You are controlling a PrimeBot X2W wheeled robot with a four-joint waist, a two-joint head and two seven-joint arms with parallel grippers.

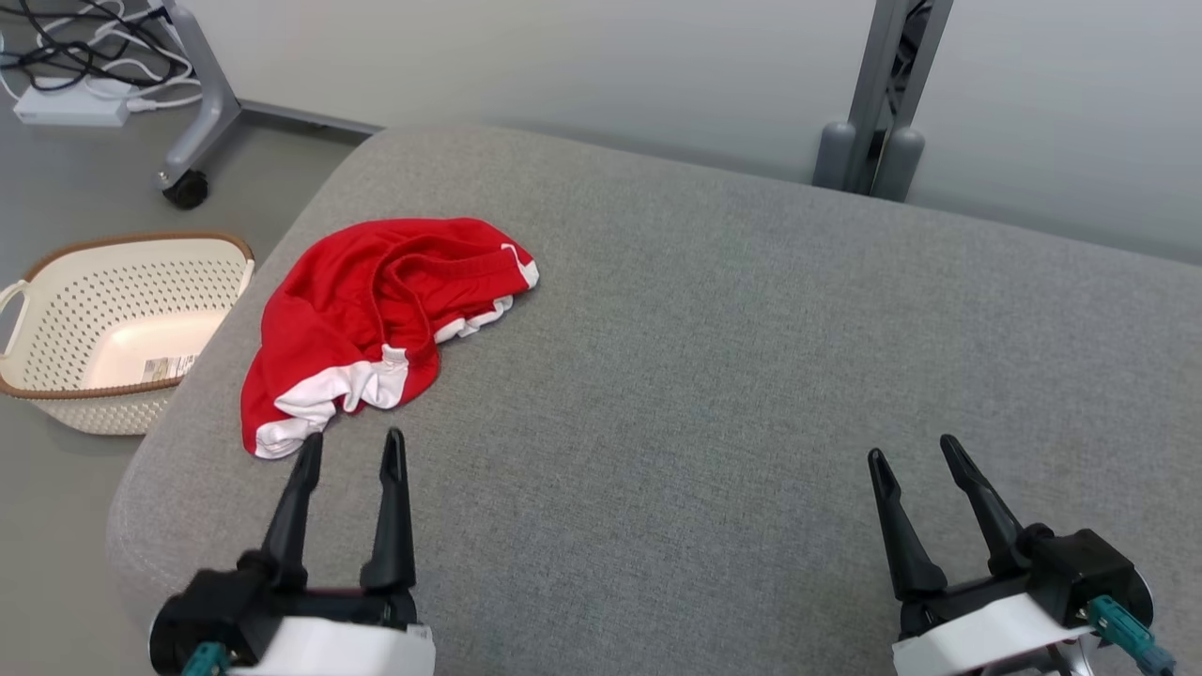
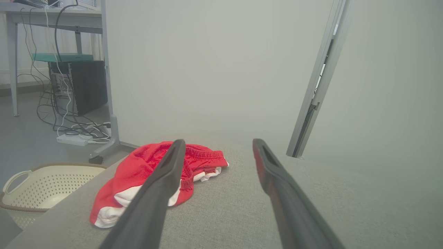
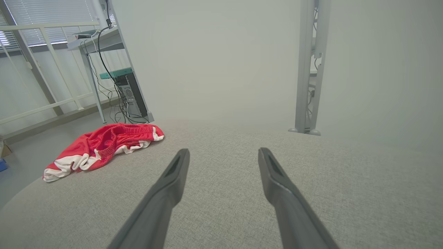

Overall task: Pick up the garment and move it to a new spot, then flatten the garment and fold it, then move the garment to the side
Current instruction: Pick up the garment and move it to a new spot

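A crumpled red garment point(image 1: 366, 319) with white trim lies on the left part of the grey upholstered surface point(image 1: 732, 376), close to its left edge. The same red garment point(image 2: 145, 173) sits just beyond my left fingers, and far off to the left as the red garment point(image 3: 100, 147) in the right wrist view. My left gripper point(image 1: 352, 446) is open, its fingertips just short of the garment's white hem, holding nothing. My left gripper point(image 2: 216, 145) shows wide-spread fingers. My right gripper point(image 1: 916, 451) hangs open over bare fabric at the lower right; my right gripper point(image 3: 223, 154) is empty too.
A cream perforated basket point(image 1: 113, 329) with a brown rim stands on the floor left of the surface. A wheeled grey stand leg point(image 1: 192, 122) and cables lie beyond it. A grey metal post point(image 1: 883, 103) rises behind the far edge.
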